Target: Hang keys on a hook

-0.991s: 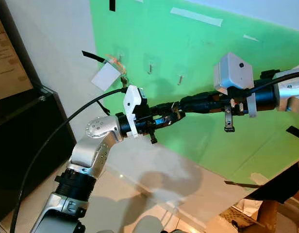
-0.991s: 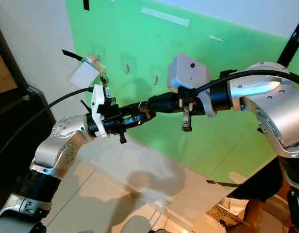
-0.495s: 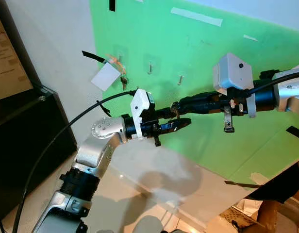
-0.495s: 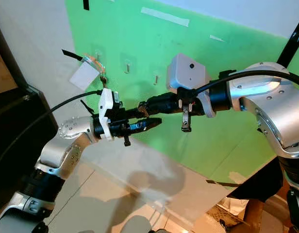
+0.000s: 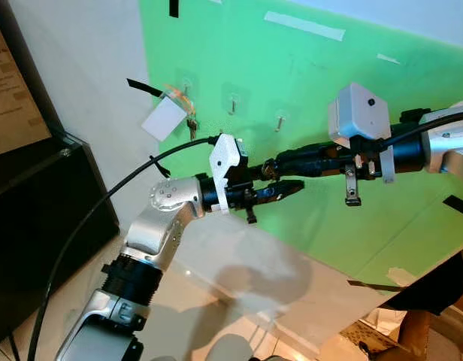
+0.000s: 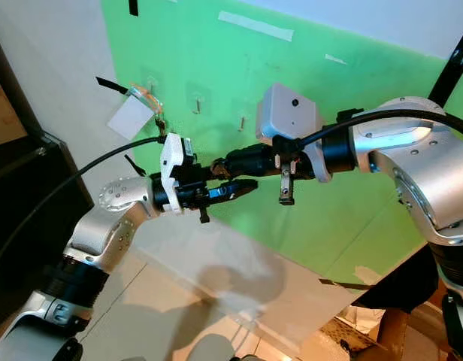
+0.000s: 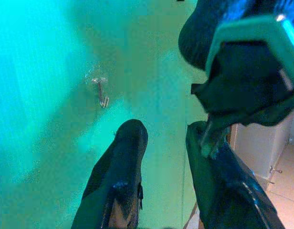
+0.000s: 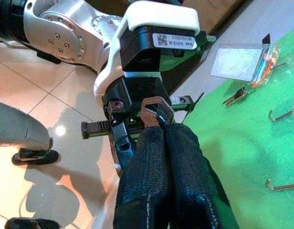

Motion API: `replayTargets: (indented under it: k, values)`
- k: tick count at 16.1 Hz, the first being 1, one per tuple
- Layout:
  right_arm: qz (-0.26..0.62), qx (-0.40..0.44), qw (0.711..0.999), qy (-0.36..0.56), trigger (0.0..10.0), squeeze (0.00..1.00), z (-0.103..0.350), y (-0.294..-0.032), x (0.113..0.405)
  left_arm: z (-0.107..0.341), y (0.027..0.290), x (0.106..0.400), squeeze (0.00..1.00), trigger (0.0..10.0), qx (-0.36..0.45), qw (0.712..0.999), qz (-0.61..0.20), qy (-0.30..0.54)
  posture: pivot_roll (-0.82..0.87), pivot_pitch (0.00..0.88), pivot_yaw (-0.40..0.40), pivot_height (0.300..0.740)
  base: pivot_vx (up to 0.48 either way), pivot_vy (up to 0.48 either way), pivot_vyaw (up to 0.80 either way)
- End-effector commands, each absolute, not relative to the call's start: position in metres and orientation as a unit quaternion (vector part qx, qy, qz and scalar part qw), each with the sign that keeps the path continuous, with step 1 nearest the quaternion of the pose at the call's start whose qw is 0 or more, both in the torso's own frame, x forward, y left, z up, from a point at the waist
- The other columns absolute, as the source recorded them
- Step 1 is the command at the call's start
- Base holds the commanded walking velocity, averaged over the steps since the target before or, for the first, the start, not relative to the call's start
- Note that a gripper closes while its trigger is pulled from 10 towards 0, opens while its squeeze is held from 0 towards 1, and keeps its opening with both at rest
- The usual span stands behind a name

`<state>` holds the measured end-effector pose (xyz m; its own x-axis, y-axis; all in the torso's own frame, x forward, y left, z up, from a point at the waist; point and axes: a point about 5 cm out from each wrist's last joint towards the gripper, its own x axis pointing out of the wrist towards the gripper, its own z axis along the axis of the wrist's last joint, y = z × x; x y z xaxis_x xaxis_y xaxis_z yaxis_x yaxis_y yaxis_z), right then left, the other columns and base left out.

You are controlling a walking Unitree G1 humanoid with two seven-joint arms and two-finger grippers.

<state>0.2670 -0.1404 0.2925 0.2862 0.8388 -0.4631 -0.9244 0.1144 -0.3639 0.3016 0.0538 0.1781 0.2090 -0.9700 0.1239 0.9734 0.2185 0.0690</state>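
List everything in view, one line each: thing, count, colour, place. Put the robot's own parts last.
Green board: one, green, leaning on the white wall.
Hooks: three, metal, in a row on the board; the two to the right are bare.
Hung keys: one bunch with a white card, on the leftmost hook.
Tape strips: several, white and black, on the board.
Black cabinet: one, far left.
Key: one, bronze, pinched in the right hand.
Left hand: black fingers open, before the board.
Right hand: shut on the key, beside the left hand.
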Motion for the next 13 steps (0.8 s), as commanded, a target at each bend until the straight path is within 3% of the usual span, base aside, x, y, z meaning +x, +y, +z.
replayTargets:
  k: [1,13]
  values:
    - [0.602,-0.304,0.735,0.072,10.0,0.00,0.2912,-0.1364,0.2640,0.1814,0.0530,0.3038,0.00,9.2,-0.004,0.778,-0.623,-0.073,-0.06,0.000,-0.042,0.740,0.000,0.000,0.00]
    - [0.602,-0.304,0.735,0.072,10.0,0.00,0.2912,-0.1364,0.2640,0.1814,0.0530,0.3038,0.00,9.2,-0.004,0.778,-0.623,-0.073,-0.06,0.000,-0.042,0.740,0.000,0.000,0.00]
